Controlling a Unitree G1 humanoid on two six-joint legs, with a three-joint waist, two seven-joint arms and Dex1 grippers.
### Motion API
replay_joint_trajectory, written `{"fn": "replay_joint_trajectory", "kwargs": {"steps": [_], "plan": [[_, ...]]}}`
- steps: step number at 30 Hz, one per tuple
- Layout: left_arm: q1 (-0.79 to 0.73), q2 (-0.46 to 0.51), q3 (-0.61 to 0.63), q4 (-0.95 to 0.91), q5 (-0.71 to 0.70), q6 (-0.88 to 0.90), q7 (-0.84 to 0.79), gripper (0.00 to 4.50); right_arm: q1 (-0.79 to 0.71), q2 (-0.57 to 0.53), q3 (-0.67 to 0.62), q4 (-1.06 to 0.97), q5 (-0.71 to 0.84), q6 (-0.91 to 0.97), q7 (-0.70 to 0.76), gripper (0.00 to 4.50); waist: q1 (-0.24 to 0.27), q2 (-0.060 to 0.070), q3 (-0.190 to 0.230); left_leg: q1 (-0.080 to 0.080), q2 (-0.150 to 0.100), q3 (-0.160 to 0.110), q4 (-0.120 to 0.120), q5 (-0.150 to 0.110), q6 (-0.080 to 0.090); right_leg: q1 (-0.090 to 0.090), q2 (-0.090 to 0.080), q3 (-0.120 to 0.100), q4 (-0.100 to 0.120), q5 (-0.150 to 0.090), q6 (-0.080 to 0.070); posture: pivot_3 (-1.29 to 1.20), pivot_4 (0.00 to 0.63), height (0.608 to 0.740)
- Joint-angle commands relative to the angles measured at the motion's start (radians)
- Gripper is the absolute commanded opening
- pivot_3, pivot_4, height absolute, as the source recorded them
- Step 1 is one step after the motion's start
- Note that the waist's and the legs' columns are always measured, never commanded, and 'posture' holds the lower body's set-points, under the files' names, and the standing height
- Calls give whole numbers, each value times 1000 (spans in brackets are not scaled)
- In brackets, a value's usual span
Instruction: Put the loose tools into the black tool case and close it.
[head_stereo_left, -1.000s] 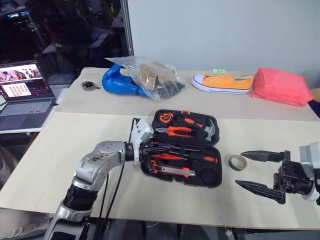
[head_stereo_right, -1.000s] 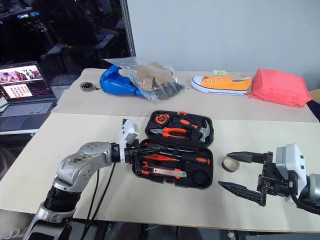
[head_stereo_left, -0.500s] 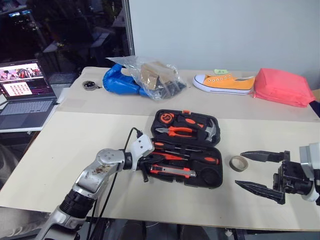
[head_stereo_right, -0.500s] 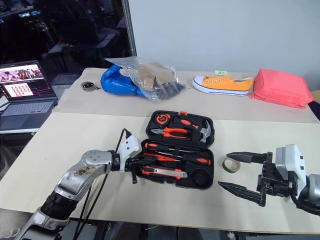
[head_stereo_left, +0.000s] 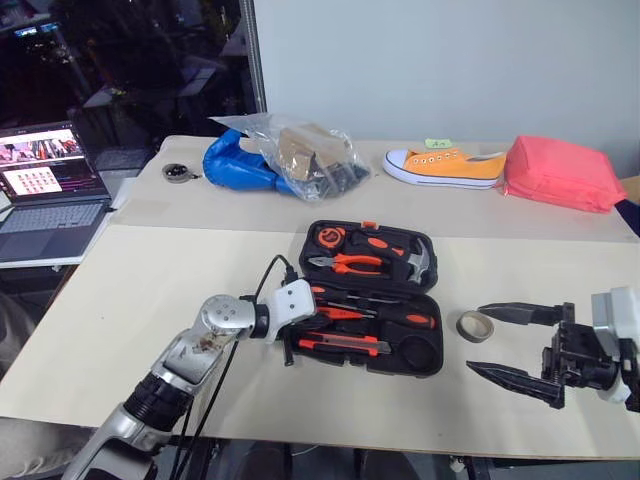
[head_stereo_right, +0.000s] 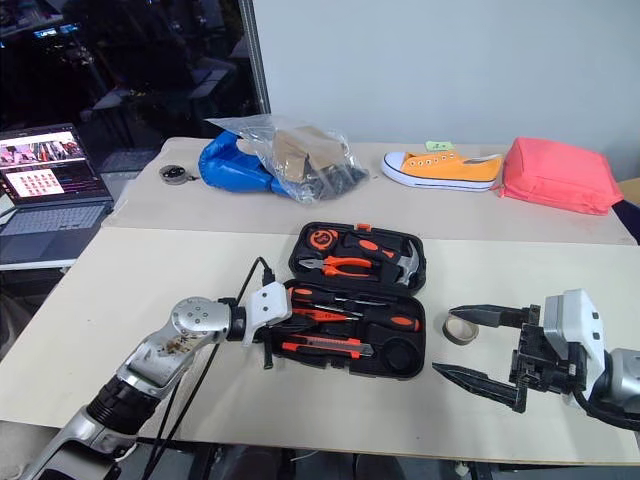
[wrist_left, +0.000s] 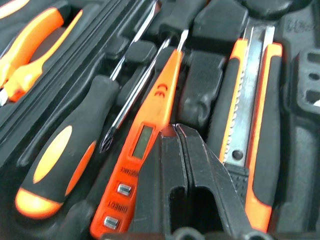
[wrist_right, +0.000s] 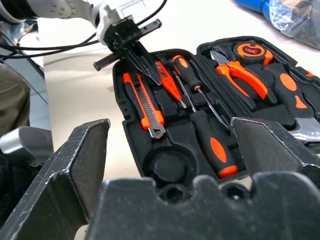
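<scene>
Reading "CE" and "DIRECT" on the small slim orange screwdriver (wrist_left: 145, 145) lying in the black tool case (head_stereo_left: 432, 345). Since a second ago the left gripper (wrist_left: 186, 150) is sitting lower, pinched closed over it, while the right gripper (head_stereo_left: 510, 343) is hanging wide apart beside the tape roll (head_stereo_left: 476, 325).

Table (head_stereo_left: 150, 270) — open tool case (head_stereo_left: 372, 296), tape roll (head_stereo_left: 476, 325), shoe (head_stereo_left: 446, 165), bags.

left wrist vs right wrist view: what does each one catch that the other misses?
Left wrist alone: the display window and two buttons on the slim orange tester screwdriver.

Right wrist alone: the tool case's vacant round recess, the tape measure, bare tabletop, and the open right hand.

Both: the shut left hand pointing down at the tester, the utility knife, a black-and-orange screwdriver and the pliers.
</scene>
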Motion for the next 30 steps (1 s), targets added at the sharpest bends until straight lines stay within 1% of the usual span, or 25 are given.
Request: {"fn": "replay_joint_trajectory", "kwargs": {"steps": [1,4,7,12,15,18,24,30], "plan": [[12,-9,116,-89,-126,44,-2,60,-26,15,-6,5,-10,-20,-40,4500,0,-1,1,-1,0,0,0,0,0,-1,0,0,0,0,0,0,150,740],[17,1,188,-162,-212,127,14,60,-47,28,-9,17,-7,-11,-71,4500,3,-1,1,-2,0,-1,0,0,0,-2,0,-1,1,0,0,0,150,740],[17,18,201,-188,-215,184,33,60,-59,34,-9,24,-4,-3,-91,4500,4,-2,1,-2,0,0,0,0,0,-1,0,-1,0,0,0,0,150,740],[-60,-45,113,-86,-138,172,66,60,-59,37,15,32,-18,-16,-87,4500,11,-2,1,-2,-2,0,0,0,0,-1,-1,-2,-1,0,0,0,150,740],[-112,-89,69,-7,-110,153,56,60,-62,31,16,27,-14,-10,-90,4500,10,-2,2,-3,-3,1,1,0,0,-1,-1,-3,0,0,0,0,150,740],[-149,-110,19,54,-77,122,27,60,-53,24,8,17,-12,-6,-90,4500,3,-3,2,-3,-3,1,1,0,0,-2,0,-3,-1,0,0,0,150,740],[-141,-83,-67,147,10,112,-4,60,-23,22,-13,-8,-5,2,-98,4500,2,-3,2,-3,-2,1,-1,0,0,-2,1,-3,0,0,-1,0,150,740],[-106,-47,-84,148,40,94,-24,60,-3,22,-22,-16,-1,0,-101,4500,1,-5,2,0,-2,0,-1,0,0,1,0,-1,0,0,0,0,150,740]]}}
